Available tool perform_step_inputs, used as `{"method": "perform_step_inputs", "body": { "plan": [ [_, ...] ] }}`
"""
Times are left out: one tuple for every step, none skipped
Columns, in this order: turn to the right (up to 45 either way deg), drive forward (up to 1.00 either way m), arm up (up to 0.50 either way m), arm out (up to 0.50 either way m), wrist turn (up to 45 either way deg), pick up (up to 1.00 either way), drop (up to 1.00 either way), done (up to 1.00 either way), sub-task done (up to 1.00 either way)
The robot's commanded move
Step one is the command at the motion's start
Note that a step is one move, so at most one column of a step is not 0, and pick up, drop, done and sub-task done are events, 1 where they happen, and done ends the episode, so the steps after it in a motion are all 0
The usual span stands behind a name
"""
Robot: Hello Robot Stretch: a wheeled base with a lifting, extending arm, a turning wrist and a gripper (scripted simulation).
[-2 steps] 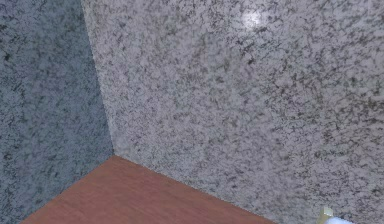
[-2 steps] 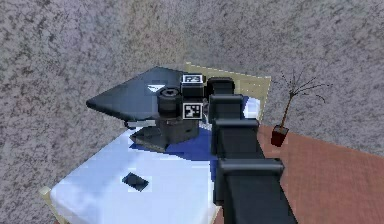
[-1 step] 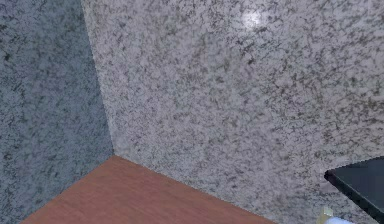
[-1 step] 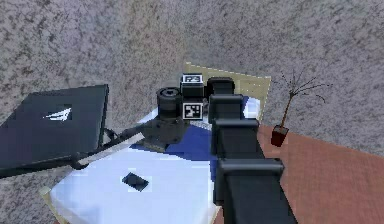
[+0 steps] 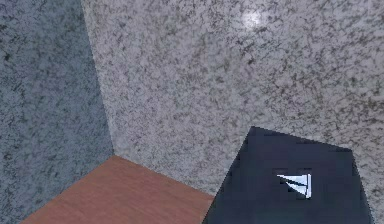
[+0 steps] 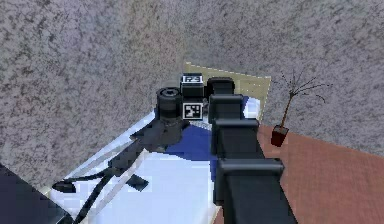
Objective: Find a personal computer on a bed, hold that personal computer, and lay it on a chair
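Thin-fingered gripper (image 6: 75, 195) against the white-sheeted bed (image 6: 180, 195); can't tell if it holds anything. Speckled granite-look walls (image 5: 200, 80), reddish wood floor (image 5: 110, 195), boxy dark object (image 5: 280, 170).

Arm (image 6: 245, 170) extended, gripper (image 6: 84, 190) angled downward

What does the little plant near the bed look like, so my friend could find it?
Look at the bed with white sheets against the speckled wall. Beside its far end, at the arm side view's right, a small plant stands on the reddish-brown floor. Nothing else nearby has thin bare twigs rising from a dark red pot.
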Motion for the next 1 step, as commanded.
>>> {"method": "perform_step_inputs", "body": {
  "plan": [
    [0.0,0.0,0.0,0.0,-12.0,0.0,0.0,0.0,0.0]
  ]
}}
